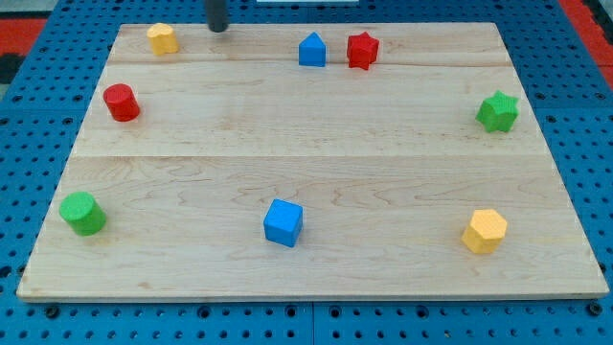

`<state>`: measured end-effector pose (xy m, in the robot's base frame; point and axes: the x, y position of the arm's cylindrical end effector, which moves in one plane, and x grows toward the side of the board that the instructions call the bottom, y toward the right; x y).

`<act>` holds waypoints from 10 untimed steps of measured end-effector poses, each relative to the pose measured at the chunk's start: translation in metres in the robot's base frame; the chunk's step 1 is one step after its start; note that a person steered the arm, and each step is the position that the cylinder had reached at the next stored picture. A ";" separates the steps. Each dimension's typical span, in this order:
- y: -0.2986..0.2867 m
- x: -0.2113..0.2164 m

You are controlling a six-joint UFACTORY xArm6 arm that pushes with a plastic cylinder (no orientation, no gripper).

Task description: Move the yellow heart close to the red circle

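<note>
The yellow heart [162,38] sits near the board's top-left corner. The red circle [122,103] stands below and a little left of it, near the left edge, with a clear gap between them. My tip [218,28] is moving at the top edge of the board, to the right of the yellow heart and apart from it. The rod's upper part runs out of the view's top.
A blue house-shaped block [312,50] and a red star [362,50] sit at top centre. A green star [498,111] is at the right edge, a yellow hexagon [485,231] at bottom right, a blue cube [283,222] at bottom centre, a green cylinder [83,213] at bottom left.
</note>
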<state>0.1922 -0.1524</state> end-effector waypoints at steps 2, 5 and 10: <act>-0.050 0.000; -0.090 0.043; 0.042 0.176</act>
